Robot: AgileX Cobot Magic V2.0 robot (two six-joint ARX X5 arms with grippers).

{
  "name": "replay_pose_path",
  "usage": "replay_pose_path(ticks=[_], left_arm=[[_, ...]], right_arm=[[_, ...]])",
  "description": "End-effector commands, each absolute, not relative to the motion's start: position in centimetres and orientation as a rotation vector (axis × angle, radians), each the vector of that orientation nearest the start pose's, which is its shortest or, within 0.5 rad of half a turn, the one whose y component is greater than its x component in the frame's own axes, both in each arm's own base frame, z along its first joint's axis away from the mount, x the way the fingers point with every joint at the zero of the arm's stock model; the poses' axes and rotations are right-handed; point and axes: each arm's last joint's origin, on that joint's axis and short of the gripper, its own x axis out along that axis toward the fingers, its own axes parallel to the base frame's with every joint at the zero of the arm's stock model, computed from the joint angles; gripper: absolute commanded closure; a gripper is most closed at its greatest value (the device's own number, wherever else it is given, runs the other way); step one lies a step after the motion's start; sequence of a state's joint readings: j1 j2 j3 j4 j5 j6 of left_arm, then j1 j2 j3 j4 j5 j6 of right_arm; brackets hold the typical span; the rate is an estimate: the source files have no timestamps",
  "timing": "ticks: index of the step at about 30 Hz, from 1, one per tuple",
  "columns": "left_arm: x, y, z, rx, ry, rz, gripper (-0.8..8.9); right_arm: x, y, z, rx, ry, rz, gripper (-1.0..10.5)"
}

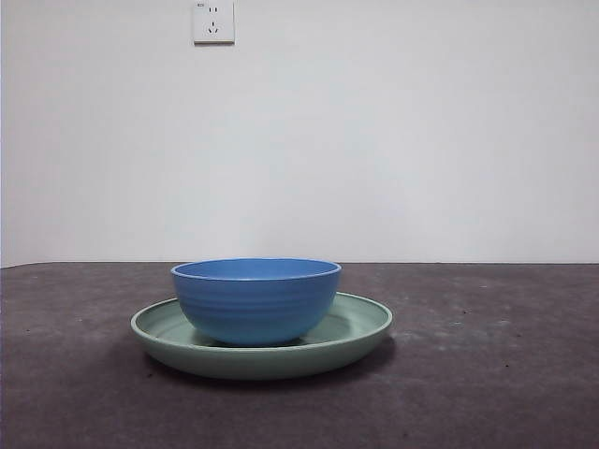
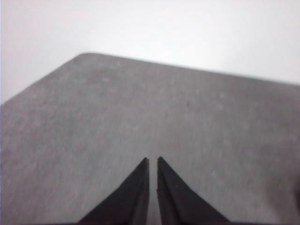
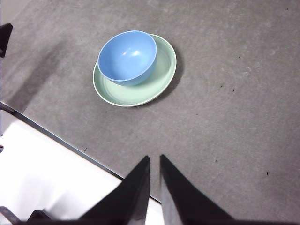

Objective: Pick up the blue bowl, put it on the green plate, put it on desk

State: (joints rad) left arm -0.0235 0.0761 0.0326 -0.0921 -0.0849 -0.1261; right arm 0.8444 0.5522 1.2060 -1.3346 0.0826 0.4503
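Sitting upright inside the green plate, the blue bowl is seen in the front view slightly left of the picture's middle, with the plate lying flat on the dark grey counter. The bowl is empty, and its base rests on the plate's floor. In the right wrist view the bowl is shown off-centre in the plate, so that a wider crescent of bare plate floor is left on one side. A white wall is seen behind the counter, with a wall socket mounted high on it, left of the middle.

No arm is seen in the front view. The left claw is shown in its own wrist view above bare counter; its two black jaws are drawn together with only a thin slit between the tips, and nothing is held or touched by them. Neither bowl nor plate appears in that view, which is somewhat blurred.

The right claw is likewise clenched to a narrow slit and grips nothing. It is held above the counter's edge, well apart from the bowl and plate, which are seen whole and untouched beyond its tips. A white surface is seen below and beside the counter's edge there.
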Motion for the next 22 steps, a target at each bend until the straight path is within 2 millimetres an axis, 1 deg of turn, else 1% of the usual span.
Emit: replay_pose_path(ticks=[1,3,10,22], left_arm=[[9.93,0.11,14.83,-0.047,0.198,0.081,7.86],[9.77,0.18,14.52,-0.034,0.229,0.086,7.85],[9.59,0.21,15.18,-0.038,0.150,0.087,7.85],[9.60,0.21,15.21,-0.038,0.147,0.087,7.85]], right_arm=[[1.94,1.84,37.84,0.094,0.787,0.568,9.2],[1.94,1.84,37.84,0.094,0.787,0.568,9.2],[1.94,1.84,37.85,0.094,0.787,0.568,9.2],[1.94,1.84,37.85,0.094,0.787,0.568,9.2]])
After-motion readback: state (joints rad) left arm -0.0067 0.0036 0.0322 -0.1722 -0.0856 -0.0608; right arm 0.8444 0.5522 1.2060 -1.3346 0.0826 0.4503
